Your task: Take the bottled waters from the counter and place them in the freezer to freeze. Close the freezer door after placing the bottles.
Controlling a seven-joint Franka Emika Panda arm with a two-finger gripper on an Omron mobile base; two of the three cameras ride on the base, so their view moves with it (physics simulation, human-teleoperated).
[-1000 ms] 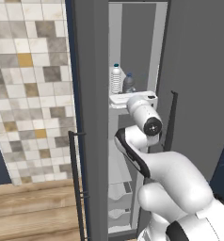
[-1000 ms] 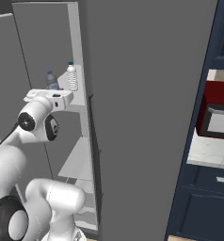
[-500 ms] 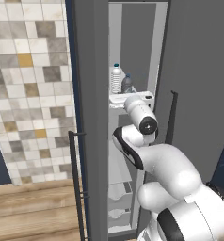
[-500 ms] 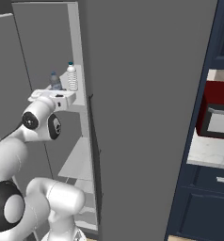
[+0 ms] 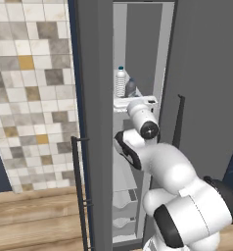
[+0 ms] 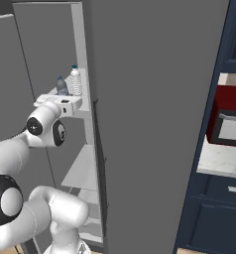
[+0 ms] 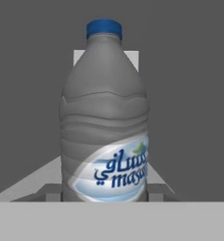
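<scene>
Only one bottle is up on the freezer (image 5: 138, 59) shelf (image 5: 138, 103) now: the clear ribbed bottle (image 5: 120, 82) upright near the shelf's front, the darker bottle (image 5: 130, 87) just beside it, still held and being carried in. The hand view looks straight at a blue-capped bottle (image 7: 104, 122), and the gripper (image 7: 104, 197) is pinching its base, so this one looks not yet released. Left to do, by my read: set it down, let go, back out, and swing the freezer door (image 5: 201, 88) shut, since it stands open.
</scene>
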